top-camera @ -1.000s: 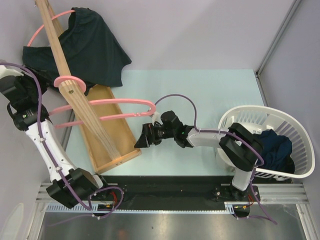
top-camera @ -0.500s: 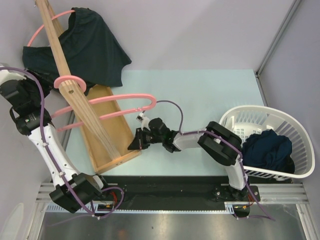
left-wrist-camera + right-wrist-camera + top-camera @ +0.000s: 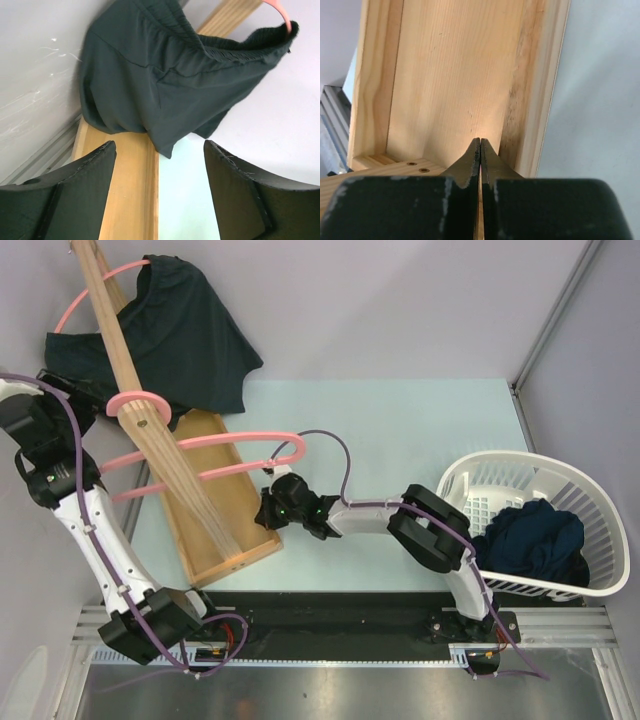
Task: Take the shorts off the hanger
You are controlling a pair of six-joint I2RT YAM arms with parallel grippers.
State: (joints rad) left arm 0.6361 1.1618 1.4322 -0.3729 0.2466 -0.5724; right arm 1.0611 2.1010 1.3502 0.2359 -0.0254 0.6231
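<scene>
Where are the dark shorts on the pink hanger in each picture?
Top external: the shorts hang at the upper left, beside the pole of the wooden stand.
Left wrist: the shorts fill the upper middle.
Right wrist: not in it.
Shared landmark: the wooden stand, in all three views.

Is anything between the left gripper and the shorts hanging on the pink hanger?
Nothing visible. In the left wrist view the left gripper has its jaws open and faces the dark shorts directly across clear space. The wooden post passes behind the cloth, not in front of it.
</scene>
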